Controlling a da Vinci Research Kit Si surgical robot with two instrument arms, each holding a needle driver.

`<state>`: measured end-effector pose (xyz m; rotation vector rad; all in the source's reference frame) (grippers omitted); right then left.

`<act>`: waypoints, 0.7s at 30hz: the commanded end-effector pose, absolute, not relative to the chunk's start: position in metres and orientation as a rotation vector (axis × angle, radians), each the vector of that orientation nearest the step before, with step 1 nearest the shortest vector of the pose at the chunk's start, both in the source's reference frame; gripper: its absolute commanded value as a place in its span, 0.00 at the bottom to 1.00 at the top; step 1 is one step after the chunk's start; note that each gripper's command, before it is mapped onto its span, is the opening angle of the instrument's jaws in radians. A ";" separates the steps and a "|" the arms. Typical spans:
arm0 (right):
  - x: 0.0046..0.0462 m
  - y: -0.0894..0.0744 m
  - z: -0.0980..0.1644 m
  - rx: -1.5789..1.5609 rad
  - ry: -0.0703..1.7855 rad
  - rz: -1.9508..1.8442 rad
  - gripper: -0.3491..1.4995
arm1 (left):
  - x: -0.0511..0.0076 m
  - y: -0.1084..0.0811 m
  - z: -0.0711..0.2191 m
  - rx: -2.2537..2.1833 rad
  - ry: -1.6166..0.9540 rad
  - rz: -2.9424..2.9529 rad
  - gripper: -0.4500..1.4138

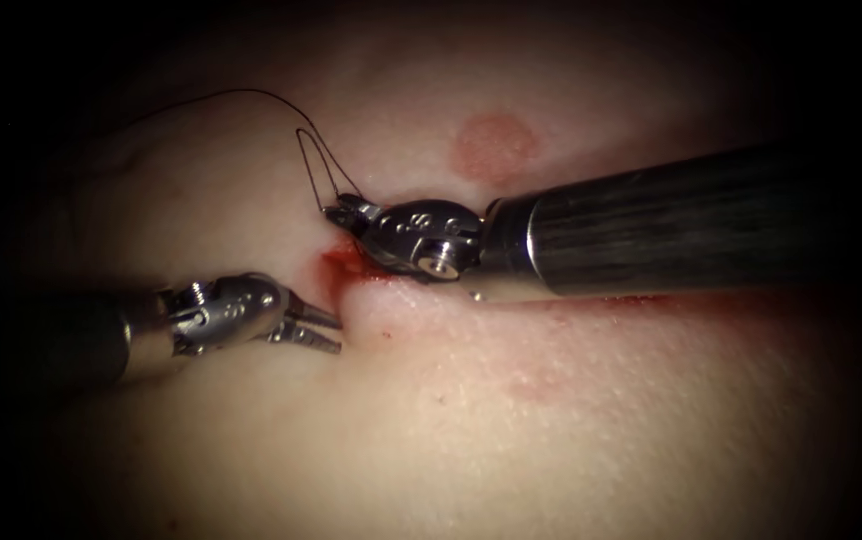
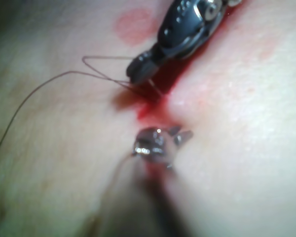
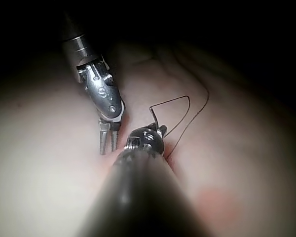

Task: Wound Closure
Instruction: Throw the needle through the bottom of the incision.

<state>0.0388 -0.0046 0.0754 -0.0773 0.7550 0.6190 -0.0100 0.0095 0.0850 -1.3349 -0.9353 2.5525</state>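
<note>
Central spotlight, dark vignetted edges, soft blur.

glossy metal tools, moist tissue

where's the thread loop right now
In the endoscope view the thread loop stands just above the cut's left end, held at its base by the right tool.

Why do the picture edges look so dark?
Endoscope view: light pools on the tissue around the cut, fading outward; glare glints on the right gripper, shut on thread, and the open, empty left gripper. Right wrist view: dark surround too.
</note>
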 end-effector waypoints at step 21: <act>0.0400 -0.007 0.075 0.020 0.752 0.648 0.00 | -0.0107 0.009 0.086 -1.333 -0.937 2.554 0.16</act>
